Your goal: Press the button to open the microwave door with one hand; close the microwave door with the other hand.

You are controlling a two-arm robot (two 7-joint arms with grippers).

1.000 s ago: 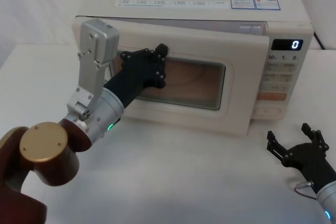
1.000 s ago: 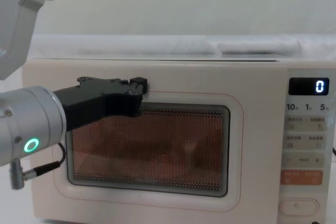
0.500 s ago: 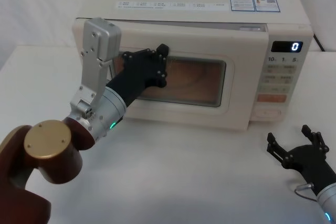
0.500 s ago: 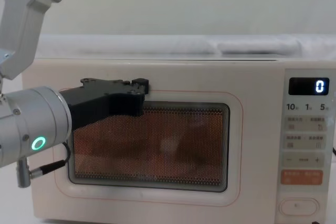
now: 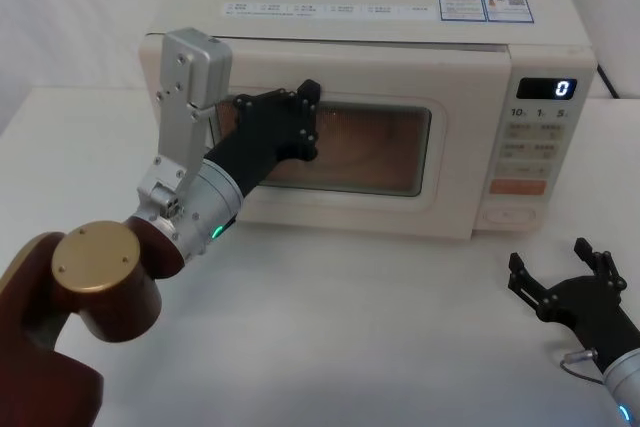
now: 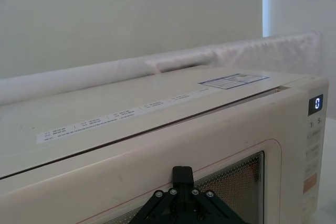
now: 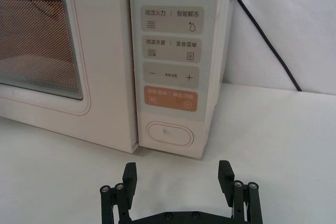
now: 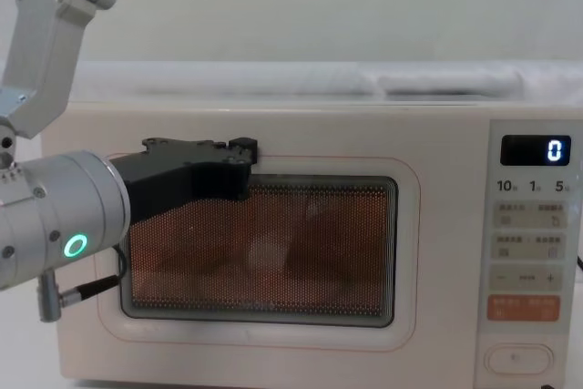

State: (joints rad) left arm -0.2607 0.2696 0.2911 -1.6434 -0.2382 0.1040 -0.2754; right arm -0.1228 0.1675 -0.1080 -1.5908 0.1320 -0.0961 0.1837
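The fingers of the left gripper (image 5: 300, 112) lie flat against the upper left part of the microwave door (image 5: 370, 202), over the corner of its dark window, but whether they are apart or together cannot be told. That door is still slightly ajar from the front of the microwave (image 5: 400, 27), with the button (image 7: 169, 134) at the foot of the control panel (image 5: 538, 137), below the orange key (image 7: 170, 98). The right gripper (image 7: 178, 187) rests low over the white counter (image 5: 350, 327) in front of the panel, well apart from it, fingers spread wide, and a black cable (image 7: 265, 43) runs down the wall beside the microwave.

surface: white table (image 5: 380, 327) | on it: cream microwave (image 5: 400, 57), at the far edge
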